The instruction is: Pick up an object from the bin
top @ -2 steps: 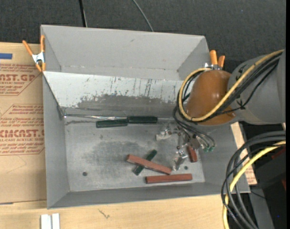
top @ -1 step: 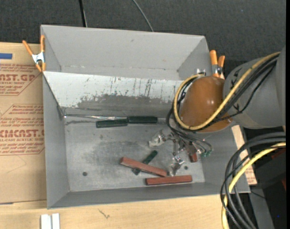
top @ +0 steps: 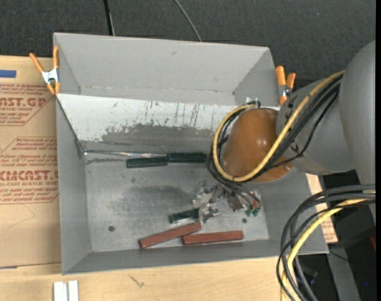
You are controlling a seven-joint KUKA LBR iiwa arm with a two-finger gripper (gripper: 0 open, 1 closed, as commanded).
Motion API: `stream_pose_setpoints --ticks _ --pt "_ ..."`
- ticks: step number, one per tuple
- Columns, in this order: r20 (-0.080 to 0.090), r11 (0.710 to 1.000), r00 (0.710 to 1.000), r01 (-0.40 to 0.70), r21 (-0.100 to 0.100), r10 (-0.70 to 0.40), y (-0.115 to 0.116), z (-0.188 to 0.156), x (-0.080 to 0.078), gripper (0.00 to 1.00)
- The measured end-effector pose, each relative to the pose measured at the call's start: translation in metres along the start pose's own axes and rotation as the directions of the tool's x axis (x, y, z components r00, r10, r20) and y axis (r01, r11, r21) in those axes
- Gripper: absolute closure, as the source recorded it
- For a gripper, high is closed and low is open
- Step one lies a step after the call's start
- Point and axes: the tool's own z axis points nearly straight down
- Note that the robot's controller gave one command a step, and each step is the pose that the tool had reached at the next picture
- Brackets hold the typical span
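Note:
My gripper [top: 206, 204] hangs low over the bin's floor at the front right, below the orange wrist cover. Just to its left and touching or nearly touching it lies a small dark green handle-like piece [top: 183, 216]. In front of it, near the front wall, two reddish-brown bars lie end to end: the left one [top: 169, 236] is slightly tilted, the right one [top: 213, 236] lies level. I cannot tell whether anything is held.
Two dark green bars lie end to end along the back of the floor. A small green bit [top: 252, 211] sits at the right, under the wrist's cables. The arm covers the bin's right wall.

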Motion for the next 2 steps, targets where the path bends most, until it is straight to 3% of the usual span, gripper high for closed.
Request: stream_pose_setpoints --ticks 1,2 --pt "0.000 1.000 1.000 0.000 0.000 0.000 0.000 0.000 0.000 1.00" --pt "-0.026 1.000 0.999 -0.031 -0.005 0.031 -0.021 -0.124 -0.003 1.00"
